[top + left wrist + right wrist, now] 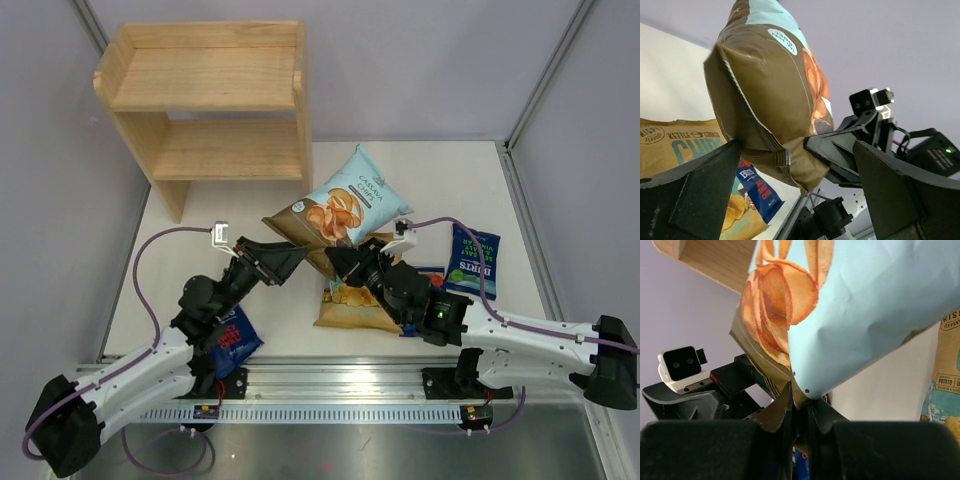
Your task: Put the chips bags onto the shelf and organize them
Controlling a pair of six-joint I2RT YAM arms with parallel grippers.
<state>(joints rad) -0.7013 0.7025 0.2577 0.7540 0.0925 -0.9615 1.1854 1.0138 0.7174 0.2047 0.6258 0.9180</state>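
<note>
light-blue bag (345, 205) aloft, slip risk
right gripper (799, 405) was pinched nearly closed on the bag's bottom seam, short of the shelf (205, 80); left gripper (298, 257) stood wide open around its brown corner, holding nothing. the thin seam grip could slip and drop it onto the yellow bag (350, 308).

White tabletop (470, 180), matte, evenly lit. Pale grey-lilac wall panels (430, 60) on three sides, joined by metal corner posts (539, 85). Aluminium rail (330, 378) along near edge.

A white table (285, 325) sits between pale lilac walls (430, 70), with a slotted metal rail (330, 379) along its near edge.
</note>
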